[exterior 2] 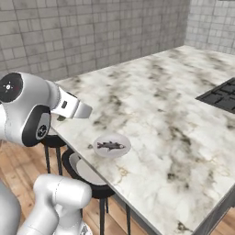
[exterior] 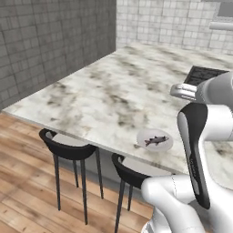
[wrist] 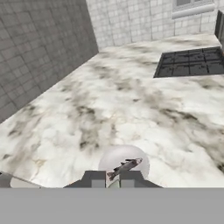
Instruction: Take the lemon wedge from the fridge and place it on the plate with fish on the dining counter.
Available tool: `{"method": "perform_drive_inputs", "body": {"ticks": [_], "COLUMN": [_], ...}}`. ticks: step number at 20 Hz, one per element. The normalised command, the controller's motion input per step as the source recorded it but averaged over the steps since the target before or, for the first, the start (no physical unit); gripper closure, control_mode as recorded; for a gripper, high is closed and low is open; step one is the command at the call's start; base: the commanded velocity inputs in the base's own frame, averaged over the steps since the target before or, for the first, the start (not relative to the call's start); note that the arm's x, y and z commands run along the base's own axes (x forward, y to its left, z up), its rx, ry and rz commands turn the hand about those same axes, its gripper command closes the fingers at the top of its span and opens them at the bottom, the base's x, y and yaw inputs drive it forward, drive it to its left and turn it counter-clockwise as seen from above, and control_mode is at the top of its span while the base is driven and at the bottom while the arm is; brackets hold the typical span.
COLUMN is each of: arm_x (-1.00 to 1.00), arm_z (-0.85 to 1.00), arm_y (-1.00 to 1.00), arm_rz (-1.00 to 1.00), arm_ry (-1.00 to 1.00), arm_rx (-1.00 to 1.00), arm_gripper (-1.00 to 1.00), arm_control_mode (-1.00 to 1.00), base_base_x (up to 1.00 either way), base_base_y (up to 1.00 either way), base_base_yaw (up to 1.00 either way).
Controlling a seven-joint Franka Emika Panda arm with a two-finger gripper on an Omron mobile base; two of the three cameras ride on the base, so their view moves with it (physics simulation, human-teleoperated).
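The gripper (wrist: 113, 180) sits low-centre in the hand view, fingers (wrist: 94, 178) narrowly apart around a pale sliver, possibly the lemon wedge (wrist: 113, 184); too small to tell. Just above it, the fish (wrist: 124, 166) lies on the plate (wrist: 142, 166), on the dining counter (wrist: 131, 109).

Legible text, labels, brands, numbers, signs: none.

Surfaces checked:
- white-and-grey veined marble worktop (exterior: 113, 86): veining only, no lettering.
- small round pale grey-white plate (exterior 2: 120, 151) and slim brownish-olive fish (exterior 2: 110, 146): unmarked.
- grey tiled wall (exterior: 45, 41): plain grout lines, no sign.
- black stove grate (wrist: 190, 61): bare bars, no brand or dial numbers.
- black round-seated stool (exterior: 68, 150): no label.
- white robot arm casing (exterior 2: 27, 110): a small red dot on a dark round joint cap and a small dark mark on the wrist housing, too small to read as characters.
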Motion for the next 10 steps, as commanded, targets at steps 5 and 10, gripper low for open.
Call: {"method": "perform_drive_inputs", "body": {"ticks": [5,10], "arm_x": [0.00,0.91], "arm_z": [0.00,-0.36], "arm_y": [0.00,0.00], "arm_rz": [0.00,-0.06], "arm_ry": [0.00,0.27], "arm_rx": [0.00,-0.01], "arm_gripper": [1.00,1.00], "arm_control_mode": [1.00,-1.00], "base_base_x": [0.78,0.00], "base_base_y": [-0.06,0.00], "base_base_yaw": [0.00,0.00]}}
